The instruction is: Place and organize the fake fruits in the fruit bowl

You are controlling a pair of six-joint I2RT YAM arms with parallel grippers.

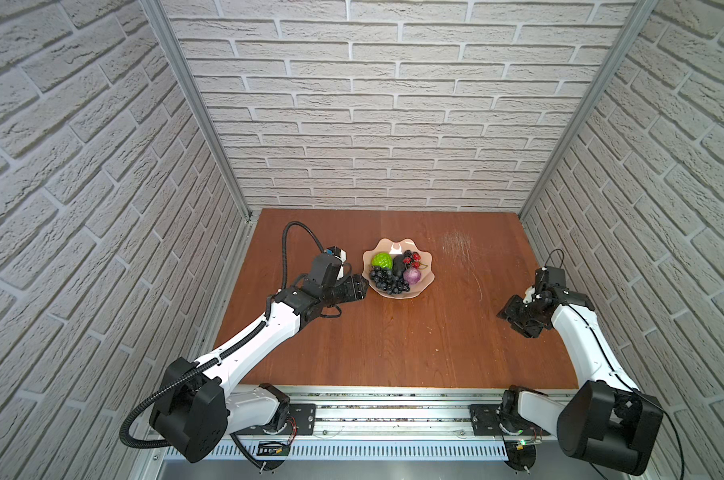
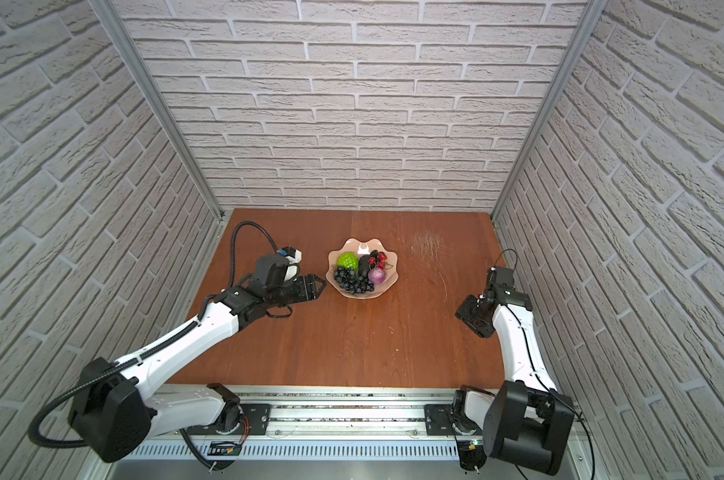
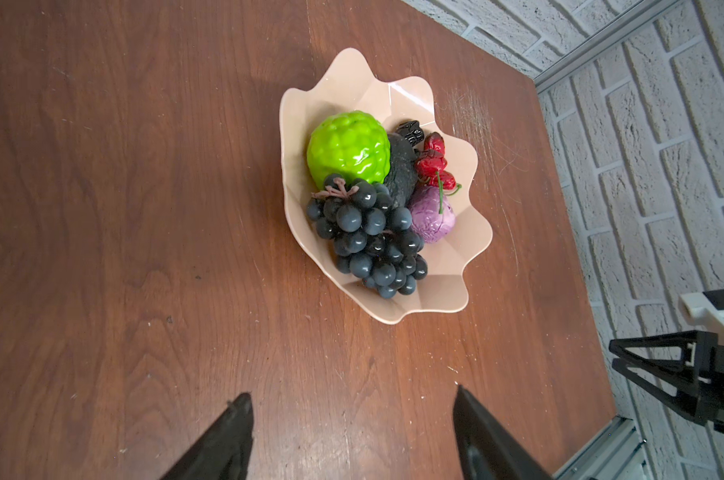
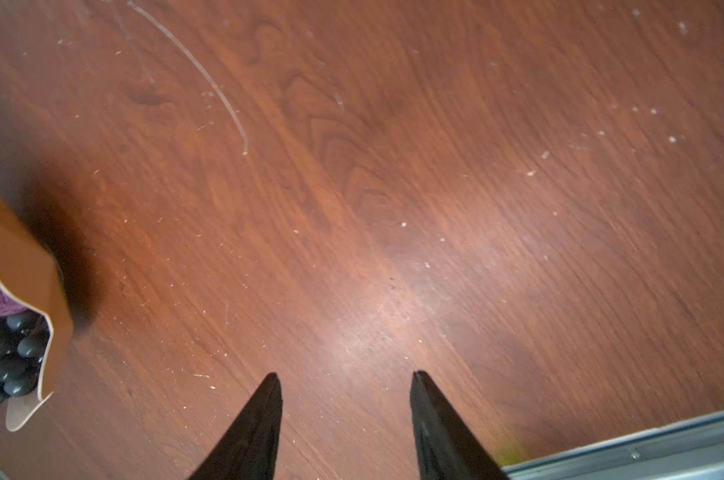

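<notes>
The pale fruit bowl (image 1: 423, 287) (image 2: 387, 287) (image 3: 393, 95) stands on the wooden table, back of centre. All the fake fruits I see lie inside it. They are a bumpy green fruit (image 3: 347, 145), a dark grape bunch (image 3: 368, 237), an avocado (image 3: 401, 178), a purple fruit (image 3: 433, 218), red cherries (image 3: 435, 162) and a black berry (image 3: 411, 132). My left gripper (image 1: 365, 286) (image 2: 322, 286) (image 3: 352, 392) is open and empty, just left of the bowl's rim. My right gripper (image 1: 512, 324) (image 2: 468, 324) (image 4: 346, 374) is open and empty over bare table, far right of the bowl.
Brick-pattern walls close in the table on three sides. A metal rail (image 1: 393, 409) carrying both arm bases runs along the front edge. Pale scratches (image 1: 455, 245) mark the wood right of the bowl. The bowl's edge (image 4: 23, 270) shows in the right wrist view.
</notes>
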